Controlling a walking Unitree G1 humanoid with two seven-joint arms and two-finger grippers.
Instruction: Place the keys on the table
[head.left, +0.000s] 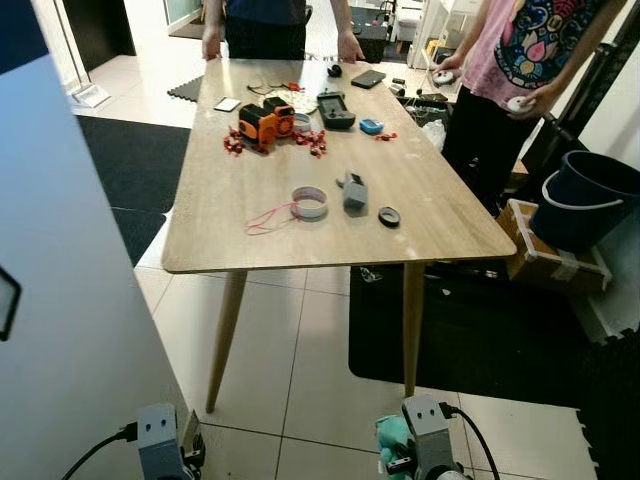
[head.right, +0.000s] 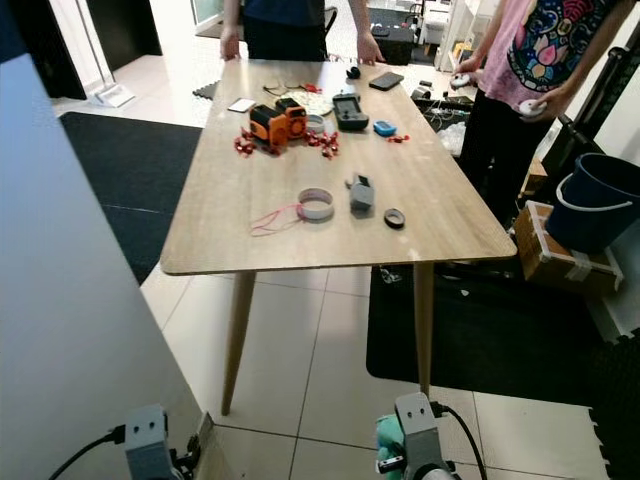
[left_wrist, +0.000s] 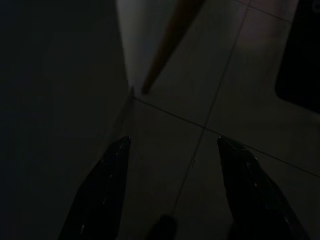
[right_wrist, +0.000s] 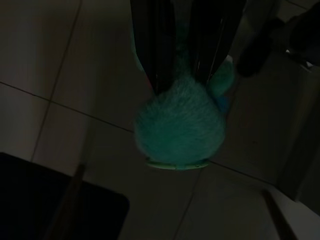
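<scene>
While both arms hang low over the tiled floor (head.left: 300, 330), the right pincer (right_wrist: 182, 75) is pinching a fluffy teal keychain (right_wrist: 180, 127), its two black fingers (right_wrist: 157, 45) pressed against the top of the fuzzy ball, which hangs just beyond their tips above the tiles. The same teal fluff (head.left: 392, 440) peeks out beside the right wrist in the head view. Any metal keys on it cannot be made out. The left pincer (left_wrist: 172, 150) is spread wide, holding nothing, with a wooden leg (left_wrist: 167, 45) ahead of it. Well ahead of and above both pincers stands the wooden worktop (head.left: 220, 215), carrying a tape roll (head.left: 310, 202), an orange gadget (head.left: 264, 122) and other small items. Two people stand at its far end and right side.
</scene>
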